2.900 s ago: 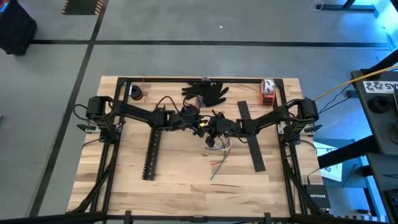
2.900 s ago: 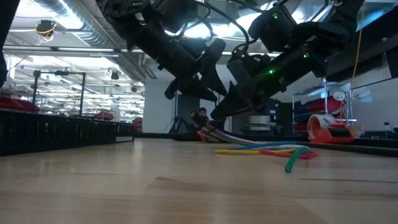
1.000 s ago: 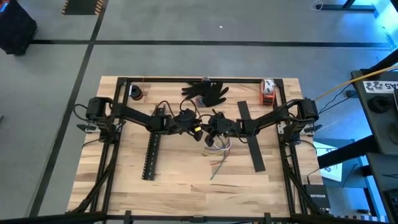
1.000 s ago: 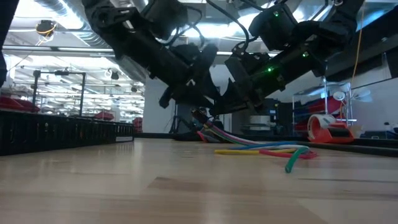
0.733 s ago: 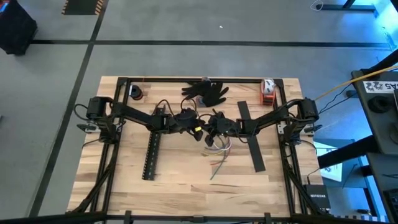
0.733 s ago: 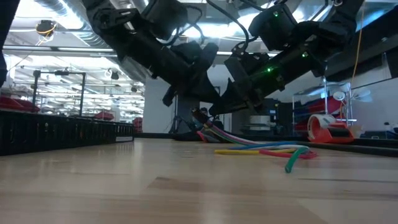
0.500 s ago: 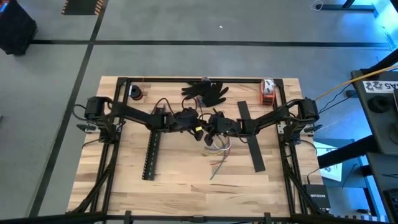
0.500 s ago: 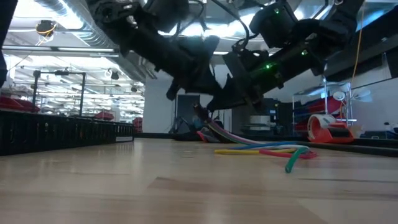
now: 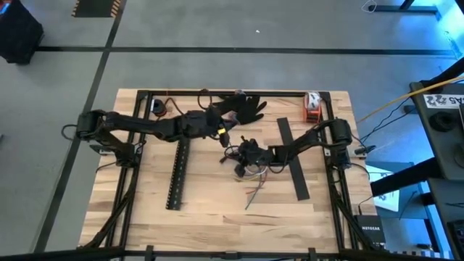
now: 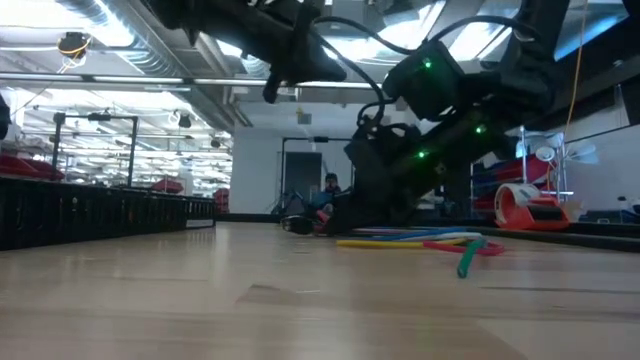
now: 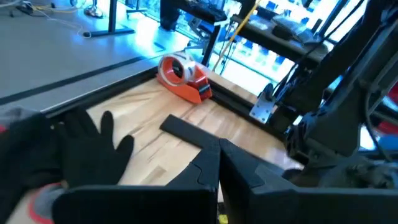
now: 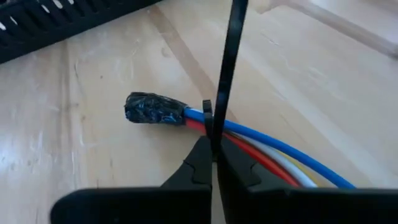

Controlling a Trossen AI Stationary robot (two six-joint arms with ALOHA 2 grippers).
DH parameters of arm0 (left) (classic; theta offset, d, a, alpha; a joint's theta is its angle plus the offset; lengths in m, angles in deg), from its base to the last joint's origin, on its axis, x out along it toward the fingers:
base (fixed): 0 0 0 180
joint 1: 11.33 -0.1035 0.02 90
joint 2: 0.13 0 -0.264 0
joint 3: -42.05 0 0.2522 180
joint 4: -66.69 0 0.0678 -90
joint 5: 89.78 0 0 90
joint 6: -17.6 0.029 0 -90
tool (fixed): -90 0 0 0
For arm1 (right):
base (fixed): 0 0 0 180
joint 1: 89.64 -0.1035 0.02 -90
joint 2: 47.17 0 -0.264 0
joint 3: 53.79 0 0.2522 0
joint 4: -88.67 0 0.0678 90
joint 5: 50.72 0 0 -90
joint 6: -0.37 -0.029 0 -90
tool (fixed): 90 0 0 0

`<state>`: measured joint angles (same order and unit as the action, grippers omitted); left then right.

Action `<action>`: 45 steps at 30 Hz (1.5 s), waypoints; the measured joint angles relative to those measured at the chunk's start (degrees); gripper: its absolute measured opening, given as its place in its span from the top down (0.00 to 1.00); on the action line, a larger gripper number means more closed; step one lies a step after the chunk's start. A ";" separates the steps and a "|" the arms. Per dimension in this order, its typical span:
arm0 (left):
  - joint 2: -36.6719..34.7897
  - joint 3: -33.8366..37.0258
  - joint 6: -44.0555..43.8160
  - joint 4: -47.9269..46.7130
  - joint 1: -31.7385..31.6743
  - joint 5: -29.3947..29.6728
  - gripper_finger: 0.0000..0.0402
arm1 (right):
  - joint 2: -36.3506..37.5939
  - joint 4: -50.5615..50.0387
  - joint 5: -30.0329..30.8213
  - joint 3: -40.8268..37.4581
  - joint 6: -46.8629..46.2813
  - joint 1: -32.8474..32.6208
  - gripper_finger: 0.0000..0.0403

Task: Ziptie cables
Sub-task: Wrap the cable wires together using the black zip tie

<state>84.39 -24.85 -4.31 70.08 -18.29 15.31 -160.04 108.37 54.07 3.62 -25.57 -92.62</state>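
The pale wooden desk point(image 9: 203, 210) carries a long black slotted plastic channel point(image 9: 176, 176). Just beside it, toward mid-desk, lie the thin, limp coloured cables point(image 12: 273, 155): light and likely slippery, best held near their taped dark end. There the right hand point(image 12: 211, 163) pinches a thin black ziptie point(image 12: 229, 56) looped round them. The left hand point(image 11: 219, 163), pressed together empty, hovers beyond the channel.

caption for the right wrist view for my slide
Right tool shut on the zip tie looped around the cables on the table.
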 joint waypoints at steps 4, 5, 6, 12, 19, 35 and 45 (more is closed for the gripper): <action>-3.18 0.07 2.77 -8.74 0.00 -1.18 0.99 | 1.98 -1.87 -0.94 0.27 2.34 0.00 0.99; -4.15 0.07 2.86 -11.33 0.00 -1.30 0.97 | 2.42 -1.49 -0.94 0.27 2.89 0.00 0.99; -4.99 0.07 2.83 -13.93 -0.05 -1.30 0.94 | 2.83 -1.33 -0.96 0.35 3.69 0.00 0.99; -8.25 0.07 1.48 -26.10 -0.56 -1.23 0.75 | 3.32 -1.50 -3.15 0.29 4.22 0.00 0.97; -7.43 2.54 -1.99 -31.78 5.41 0.50 0.63 | 3.40 -0.94 -3.46 0.29 6.93 0.02 0.79; 1.56 7.63 -4.92 -15.41 10.45 0.21 0.64 | 20.84 -24.69 -6.82 0.30 23.36 2.93 0.61; 6.14 7.45 -9.41 -15.44 11.51 -4.47 0.49 | 27.39 -33.07 -12.78 0.34 32.77 9.84 0.54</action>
<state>90.53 -17.40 -13.73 54.64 -6.78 10.84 -132.65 75.30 41.29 3.96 7.21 -82.78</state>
